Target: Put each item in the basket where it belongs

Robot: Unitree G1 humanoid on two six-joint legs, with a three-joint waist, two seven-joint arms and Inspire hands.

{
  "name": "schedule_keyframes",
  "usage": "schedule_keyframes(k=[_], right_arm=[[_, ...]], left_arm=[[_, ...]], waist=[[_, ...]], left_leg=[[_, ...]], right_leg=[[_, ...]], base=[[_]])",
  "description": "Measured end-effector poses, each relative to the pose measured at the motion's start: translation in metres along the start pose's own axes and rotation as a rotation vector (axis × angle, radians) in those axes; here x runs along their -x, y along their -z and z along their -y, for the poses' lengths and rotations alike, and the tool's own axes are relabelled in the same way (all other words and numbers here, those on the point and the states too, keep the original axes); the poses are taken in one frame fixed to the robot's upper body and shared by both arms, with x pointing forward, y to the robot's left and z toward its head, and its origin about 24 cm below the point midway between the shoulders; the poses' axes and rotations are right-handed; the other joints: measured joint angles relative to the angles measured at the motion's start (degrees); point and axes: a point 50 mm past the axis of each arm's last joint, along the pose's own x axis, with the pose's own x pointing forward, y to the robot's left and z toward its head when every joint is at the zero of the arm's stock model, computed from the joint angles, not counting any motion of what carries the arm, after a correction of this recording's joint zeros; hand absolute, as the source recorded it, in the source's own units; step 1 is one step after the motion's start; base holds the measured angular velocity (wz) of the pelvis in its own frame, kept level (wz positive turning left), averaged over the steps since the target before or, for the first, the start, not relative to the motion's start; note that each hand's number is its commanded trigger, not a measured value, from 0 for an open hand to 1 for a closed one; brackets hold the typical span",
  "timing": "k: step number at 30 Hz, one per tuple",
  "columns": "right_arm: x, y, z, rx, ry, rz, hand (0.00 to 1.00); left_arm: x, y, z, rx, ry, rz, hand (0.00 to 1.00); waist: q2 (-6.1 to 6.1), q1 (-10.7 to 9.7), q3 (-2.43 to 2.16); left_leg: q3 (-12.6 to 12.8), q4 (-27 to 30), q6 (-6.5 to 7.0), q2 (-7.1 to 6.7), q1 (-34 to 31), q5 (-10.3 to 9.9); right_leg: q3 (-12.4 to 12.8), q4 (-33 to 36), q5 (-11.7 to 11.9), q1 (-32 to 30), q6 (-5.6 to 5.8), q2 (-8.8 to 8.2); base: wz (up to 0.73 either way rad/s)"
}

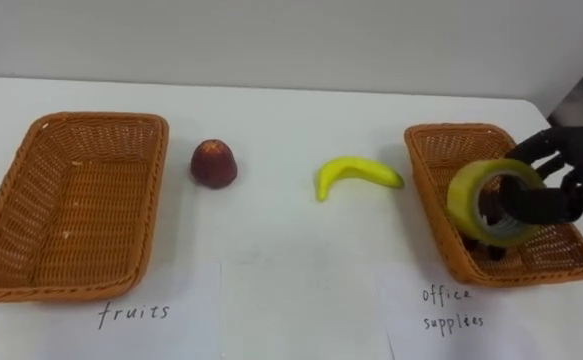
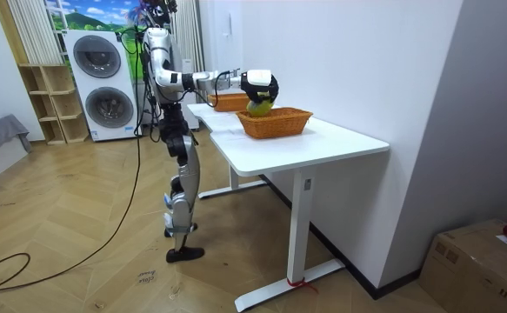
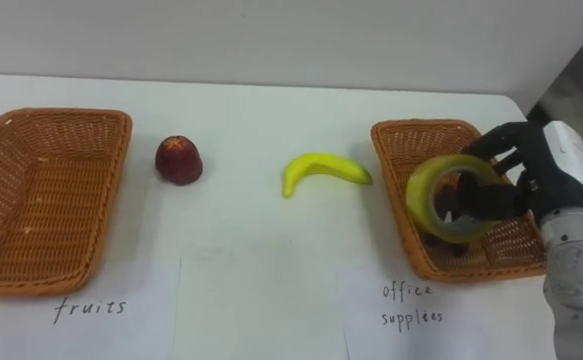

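My right hand (image 1: 574, 163) is shut on a yellow tape roll (image 1: 460, 200), thumb through its hole, fingers over its rim. It holds the roll tilted just above the right wicker basket (image 1: 420, 178), the office supplies one, where a small dark item (image 1: 494, 250) lies under the roll. On the white table between the baskets lie a yellow banana (image 1: 357, 172) and, further left, a red apple (image 1: 214, 163). The left wicker basket (image 1: 71, 205), for fruit, holds nothing. In the room view the right hand (image 2: 260, 85) hangs over the nearer basket (image 2: 275, 122).
A paper label (image 1: 136, 312) lies before the left basket and another paper label (image 1: 453, 308) before the right one. The table's right edge (image 1: 571, 130) runs close behind the right basket. I stand at the table's long side, with washing machines (image 2: 105, 83) behind me.
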Motion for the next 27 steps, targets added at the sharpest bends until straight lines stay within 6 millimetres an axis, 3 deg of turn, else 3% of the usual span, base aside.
schedule_keyframes(k=[7, 27], right_arm=[[0.0002, -0.0035, -0.0092, 0.007, -0.038, 0.014, 0.00], [0.0001, -0.0039, -0.0092, 0.016, -0.038, 0.017, 0.00]], left_arm=[[-0.0012, -0.0076, 0.0002, -0.003, -0.007, 0.027, 0.00], [-0.0021, -0.0104, -0.0006, 0.021, -0.014, 0.031, 0.00]], waist=[[0.25, -0.08, 0.16], [0.14, 0.13, 0.07]], left_leg=[[0.00, -0.14, -0.01, 0.00, -0.12, -0.01], [0.02, -0.15, 0.00, -0.01, -0.65, 0.00]], right_leg=[[-0.01, -0.01, 0.00, -0.21, 0.00, 0.01], [0.00, 0.03, 0.00, -0.81, 0.00, -0.02]], base=[[0.00], [0.00]])
